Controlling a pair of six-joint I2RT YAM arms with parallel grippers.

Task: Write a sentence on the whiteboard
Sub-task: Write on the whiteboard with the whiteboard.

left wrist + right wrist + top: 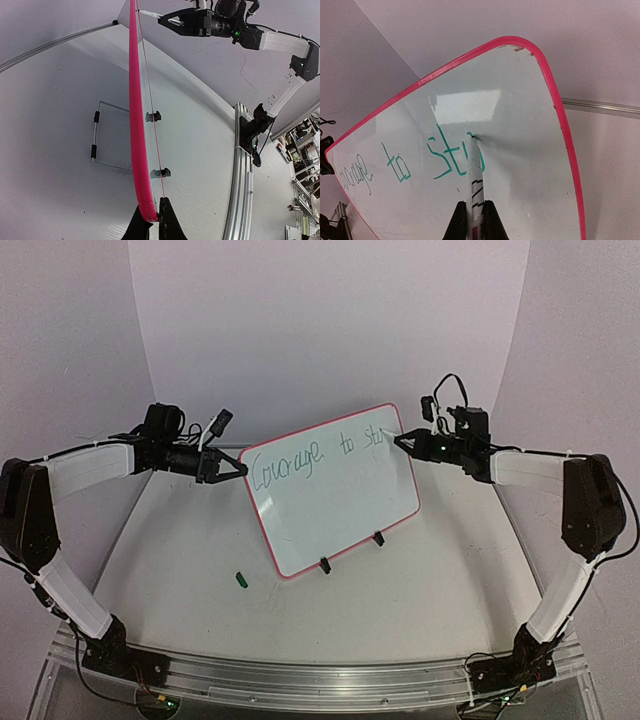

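Whiteboard [340,510] stands tilted on tabletop [190,550] | my left end effector [153,214] clamps its pink frame edge | my right end effector [474,209] grips marker [474,172], tip on board at unfinished sentence [318,455] | judged light, stiff, slick-faced, tippy: hold frame only, press gently.

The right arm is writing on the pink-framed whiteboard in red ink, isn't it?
Not quite: the ink is green, not red. The right arm is writing on the pink-framed whiteboard in green ink; the right wrist view shows the green letters by the marker tip.
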